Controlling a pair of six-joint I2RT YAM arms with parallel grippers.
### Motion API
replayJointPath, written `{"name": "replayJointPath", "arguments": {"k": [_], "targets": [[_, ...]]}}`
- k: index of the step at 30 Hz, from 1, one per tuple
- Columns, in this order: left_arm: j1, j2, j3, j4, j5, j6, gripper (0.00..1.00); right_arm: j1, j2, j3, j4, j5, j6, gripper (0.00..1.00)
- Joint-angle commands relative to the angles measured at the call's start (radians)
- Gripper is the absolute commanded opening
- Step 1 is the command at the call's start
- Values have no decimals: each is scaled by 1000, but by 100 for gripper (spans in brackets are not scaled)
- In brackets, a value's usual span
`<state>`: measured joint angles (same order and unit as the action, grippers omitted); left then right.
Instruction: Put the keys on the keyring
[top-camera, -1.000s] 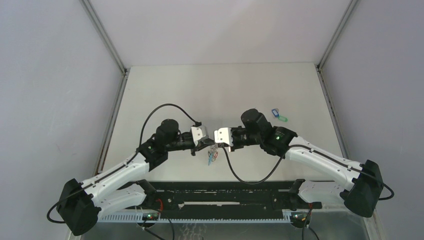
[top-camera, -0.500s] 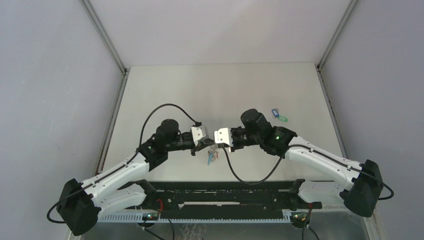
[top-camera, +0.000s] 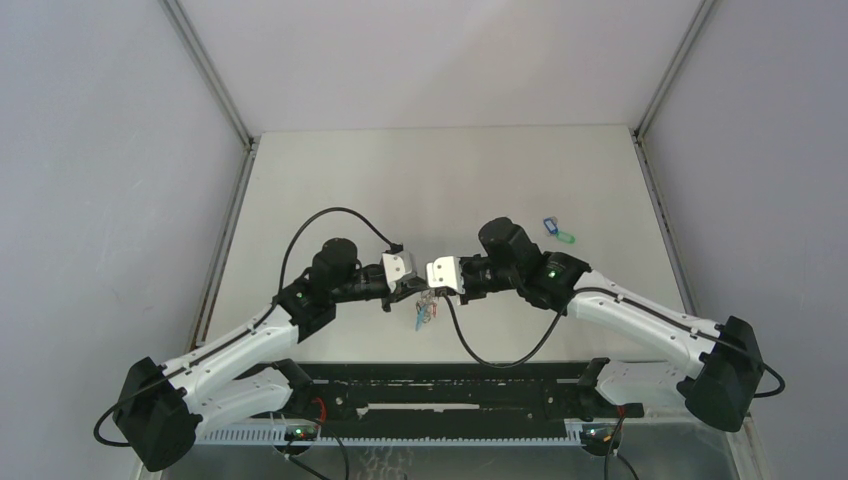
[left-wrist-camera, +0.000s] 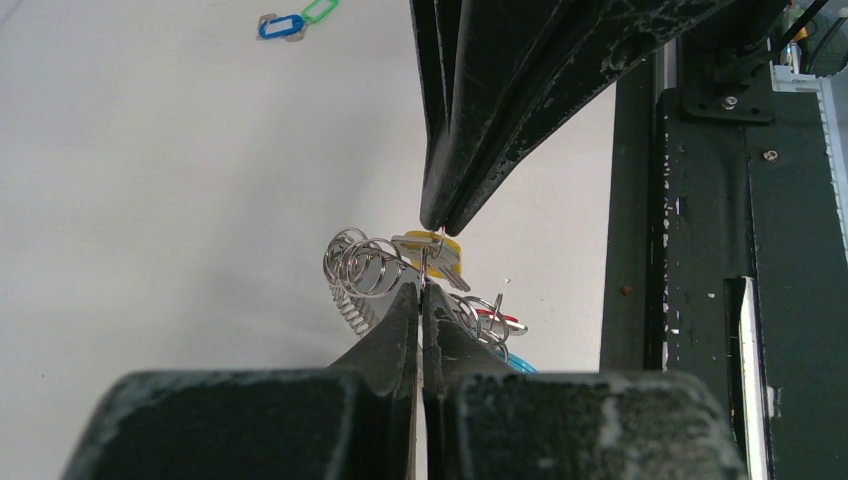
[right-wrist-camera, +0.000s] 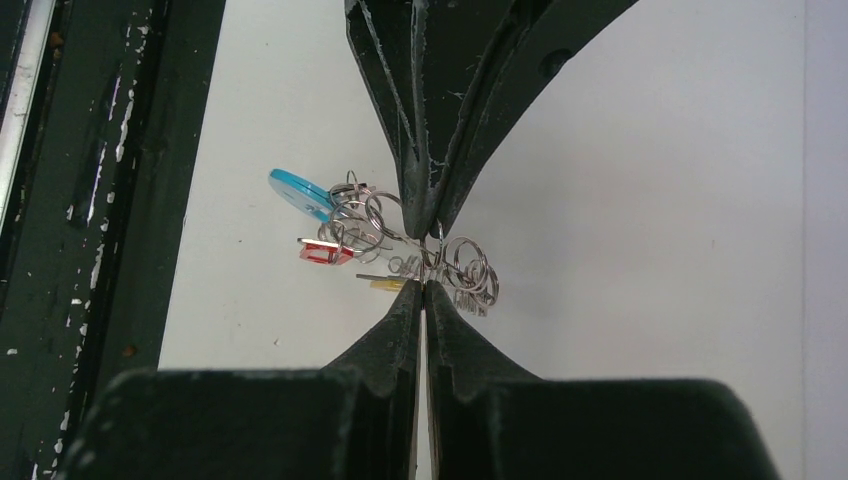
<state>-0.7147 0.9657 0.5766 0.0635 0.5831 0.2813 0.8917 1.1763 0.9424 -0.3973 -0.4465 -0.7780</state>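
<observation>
Right arm shifted slightly left since a second ago, keyring (top-camera: 427, 308) near the counter's (top-camera: 450, 180) front edge, left end effector (top-camera: 417, 292) and right end effector (top-camera: 433, 292) tip to tip, both clamped shut on it, blue and green keys (top-camera: 558, 232) well apart to the right.

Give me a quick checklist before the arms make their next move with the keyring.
1. Left gripper shut on the keyring: ok.
2. Right gripper shut on the keyring: ok.
3. Yellow key threaded onto the keyring: cannot tell, it sits among the loops.
4. Blue key and green key on the keyring: not ok, both lie apart on the table.
5. Keyring coil opened for threading: cannot tell.
</observation>
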Motion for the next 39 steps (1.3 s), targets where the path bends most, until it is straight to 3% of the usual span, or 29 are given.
{"name": "replayJointPath", "arguments": {"k": [1, 39], "targets": [[8, -15, 40, 24, 28, 16, 0, 1, 5, 49, 21, -23, 8, 0], [8, -14, 41, 18, 27, 24, 0, -8, -18, 49, 35, 9, 36, 0]]}}
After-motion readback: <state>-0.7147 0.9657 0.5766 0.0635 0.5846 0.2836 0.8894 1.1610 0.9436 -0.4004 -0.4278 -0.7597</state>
